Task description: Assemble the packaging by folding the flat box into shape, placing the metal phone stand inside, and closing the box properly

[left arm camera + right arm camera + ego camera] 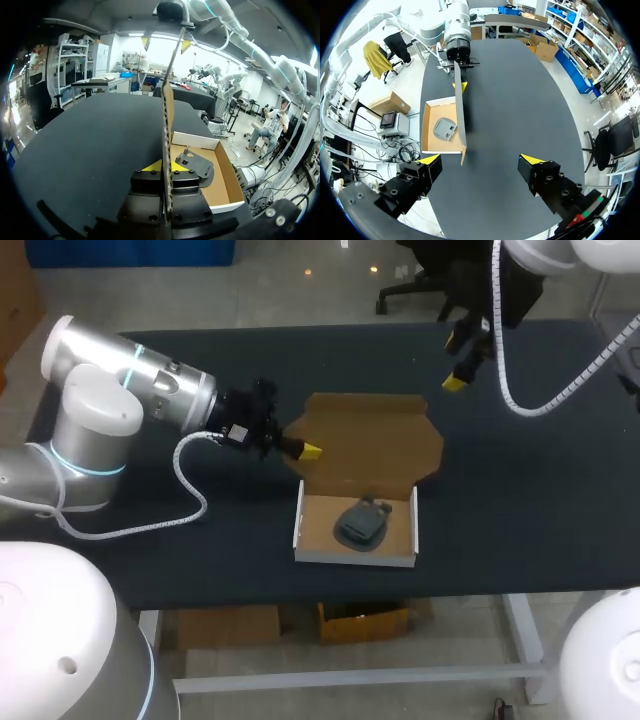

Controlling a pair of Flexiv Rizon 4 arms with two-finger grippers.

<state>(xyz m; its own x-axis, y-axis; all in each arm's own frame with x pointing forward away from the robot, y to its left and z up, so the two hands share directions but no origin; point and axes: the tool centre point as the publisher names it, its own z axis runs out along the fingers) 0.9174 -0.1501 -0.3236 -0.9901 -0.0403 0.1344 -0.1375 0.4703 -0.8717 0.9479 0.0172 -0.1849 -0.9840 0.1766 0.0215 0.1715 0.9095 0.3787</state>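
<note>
The cardboard box (300, 525) lies open near the table's front, white outside and brown inside. A grey metal phone stand (362, 522) rests in its tray. The brown lid (370, 440) stands raised behind the tray. My left gripper (310, 450) is shut on the lid's left edge. In the left wrist view the lid (167, 110) runs edge-on between the yellow tips of the left gripper (166, 166), with the stand (196, 162) beside it. My right gripper (458, 362) hangs open above the table's far right. In its own view it (481, 160) is wide open, with the lid (459, 115) ahead.
The dark table (520, 490) is bare to the right of the box and along its far side. My left arm's white cable (190, 490) loops over the table at the left. The box tray sits close to the front edge.
</note>
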